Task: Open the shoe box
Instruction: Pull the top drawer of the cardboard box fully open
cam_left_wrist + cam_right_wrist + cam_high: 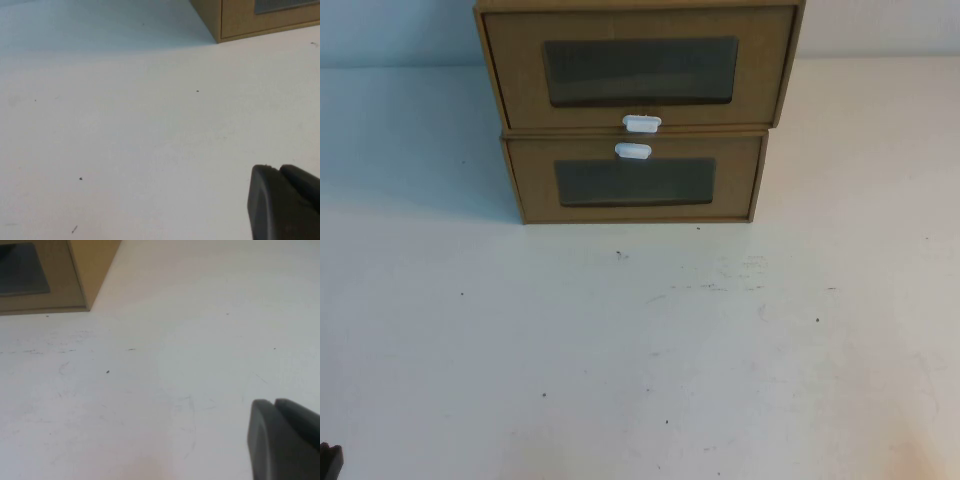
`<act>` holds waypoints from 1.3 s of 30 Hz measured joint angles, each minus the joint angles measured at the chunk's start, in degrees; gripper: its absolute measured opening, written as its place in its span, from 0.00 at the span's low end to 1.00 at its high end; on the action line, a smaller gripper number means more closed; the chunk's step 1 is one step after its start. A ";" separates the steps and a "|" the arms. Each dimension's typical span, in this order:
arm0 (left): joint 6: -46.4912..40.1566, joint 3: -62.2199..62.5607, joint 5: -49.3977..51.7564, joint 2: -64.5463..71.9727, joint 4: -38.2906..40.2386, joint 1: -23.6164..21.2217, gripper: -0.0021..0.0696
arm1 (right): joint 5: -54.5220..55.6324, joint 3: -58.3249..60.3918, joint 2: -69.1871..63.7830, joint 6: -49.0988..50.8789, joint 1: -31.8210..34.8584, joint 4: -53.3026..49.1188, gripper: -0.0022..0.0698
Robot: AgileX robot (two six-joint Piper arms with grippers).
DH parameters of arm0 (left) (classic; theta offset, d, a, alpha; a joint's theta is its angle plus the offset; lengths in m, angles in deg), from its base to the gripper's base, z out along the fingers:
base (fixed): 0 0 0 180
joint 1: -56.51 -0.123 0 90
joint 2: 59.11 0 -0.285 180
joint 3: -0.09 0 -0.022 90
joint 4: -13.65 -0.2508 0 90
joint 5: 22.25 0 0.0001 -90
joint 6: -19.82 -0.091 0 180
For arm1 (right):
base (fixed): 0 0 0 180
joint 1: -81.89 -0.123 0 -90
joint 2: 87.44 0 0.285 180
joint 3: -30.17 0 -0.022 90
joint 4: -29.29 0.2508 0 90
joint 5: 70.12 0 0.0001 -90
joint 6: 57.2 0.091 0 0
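Note:
Two brown cardboard shoe boxes are stacked at the far middle of the table, both closed. The upper box (638, 65) and the lower box (635, 180) each have a dark window and a white handle (642, 123) (633, 151). My left gripper (277, 169) is shut and holds nothing, low over the table near its left front, far from the boxes; only a dark bit of that arm (330, 462) shows in the high view. My right gripper (274, 402) is also shut and holds nothing, over bare table to the right, outside the high view.
The white table (640, 350) carries faint scuffs and small dark specks in front of the boxes. A corner of the lower box (250, 17) shows in the left wrist view, and another corner (55, 275) in the right wrist view.

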 joint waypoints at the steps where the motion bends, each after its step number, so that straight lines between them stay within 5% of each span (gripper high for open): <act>1: 0.00 0.00 0.00 0.00 0.00 0.00 0.02 | 0.00 0.00 0.00 0.00 0.00 0.00 0.01; 39: 0.00 0.00 -6.05 0.00 0.00 0.00 0.02 | 2.70 0.00 0.00 0.00 0.00 0.00 0.01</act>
